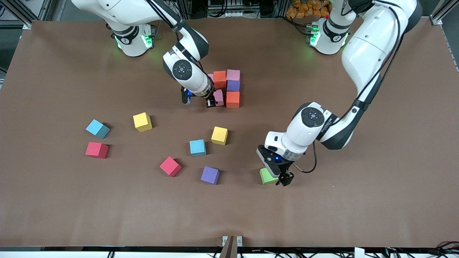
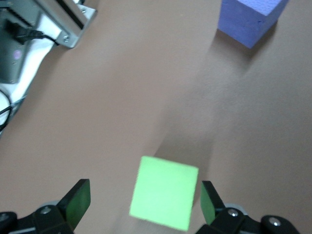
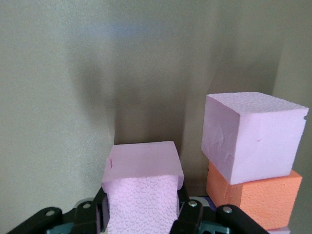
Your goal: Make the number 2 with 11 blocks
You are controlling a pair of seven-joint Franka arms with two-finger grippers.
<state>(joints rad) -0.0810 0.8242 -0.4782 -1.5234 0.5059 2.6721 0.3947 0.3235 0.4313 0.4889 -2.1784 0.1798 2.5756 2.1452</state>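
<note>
A pink block (image 3: 141,190) is clamped between the fingers of the right gripper (image 1: 213,101), low over the desk (image 1: 322,215) and just beside an orange block (image 1: 232,99). The partly built number 2 (image 1: 229,87) lies there, with another orange block (image 1: 219,79), a second pink one (image 1: 233,75) and a purple one (image 1: 233,85). The left gripper (image 1: 281,178) is spread wide above a green block (image 2: 165,191), which sits on the desk without being touched. A purple block (image 1: 210,175) lies loose near it.
</note>
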